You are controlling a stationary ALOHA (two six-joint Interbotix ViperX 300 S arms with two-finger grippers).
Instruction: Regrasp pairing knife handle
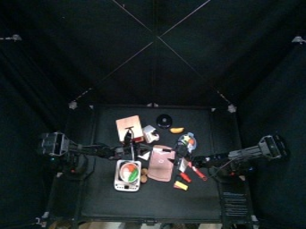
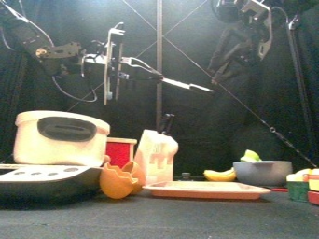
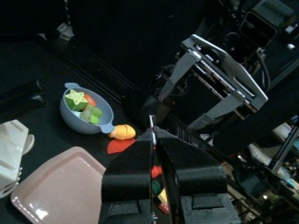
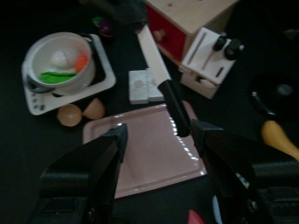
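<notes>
The paring knife hangs in the air above the table, about level. My left gripper is shut on one end of it. In the left wrist view the shut jaws hold the knife edge-on. In the right wrist view the black handle points at my right gripper. Its end lies between the wide-open jaws, touching neither. The white blade runs away toward the left gripper. The right gripper also shows open in the left wrist view.
Below the knife lie a pink tray, a white knife block and a toy stove with a white pot. A bowl of vegetables, a banana and an orange piece lie around.
</notes>
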